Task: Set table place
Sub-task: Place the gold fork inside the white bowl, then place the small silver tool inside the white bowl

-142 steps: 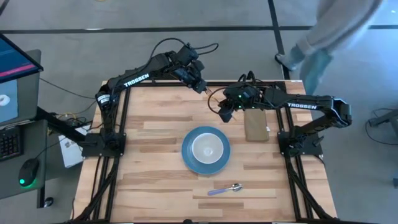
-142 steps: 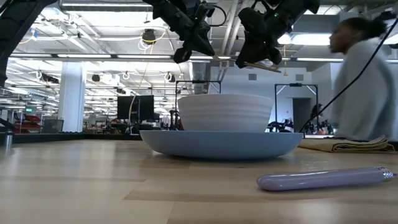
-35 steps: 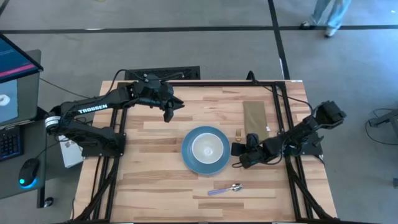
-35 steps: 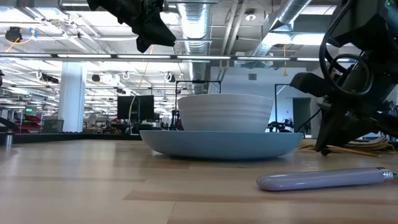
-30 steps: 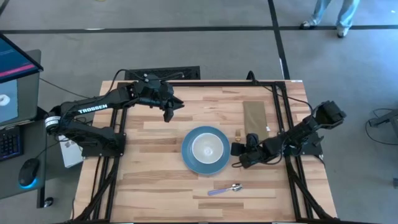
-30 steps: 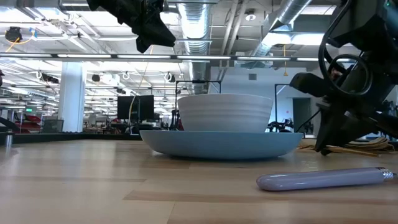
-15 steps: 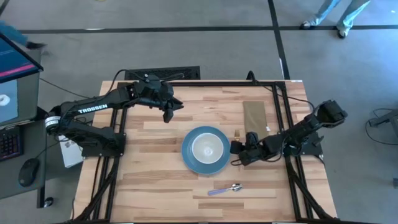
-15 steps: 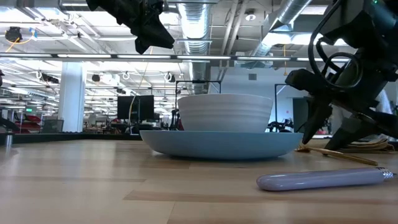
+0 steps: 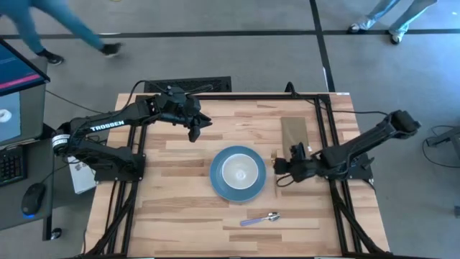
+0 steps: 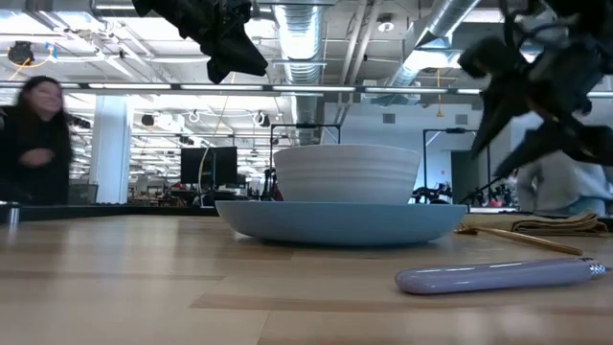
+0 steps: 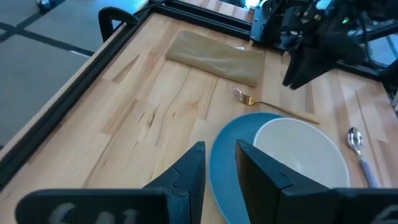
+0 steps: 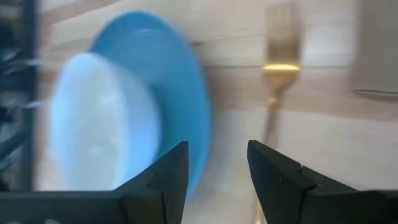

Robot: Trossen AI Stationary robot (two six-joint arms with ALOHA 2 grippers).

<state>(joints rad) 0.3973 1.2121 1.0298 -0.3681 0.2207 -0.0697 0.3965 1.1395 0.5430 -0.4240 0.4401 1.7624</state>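
On the wooden table (image 9: 172, 208) a blue plate (image 9: 215, 180) carries a white bowl (image 9: 238, 172). A gold fork (image 11: 273, 107) lies flat on the table between the plate and an olive-brown napkin (image 9: 295, 133), tines toward the far edge. A spoon (image 9: 260, 218) with a lilac handle lies near the plate's near side. My right gripper (image 9: 281, 171) hovers open above the fork (image 12: 278, 68), well off the table (image 10: 522, 105). My left gripper (image 9: 195, 129) hangs high over the far-left part of the table, its fingers (image 11: 193, 168) a narrow gap apart.
A black metal frame (image 9: 215, 94) edges the table. In the room beyond it, one person (image 10: 38, 134) passes on the left and another's legs (image 9: 392, 14) show on the right. Bare wood lies left of the plate and along the near edge.
My right gripper has risen from table height beside the plate and shifted slightly toward the far edge, while its arm has stretched out toward the right. The fork has stayed lying on the table. A person has walked into view at the far left.
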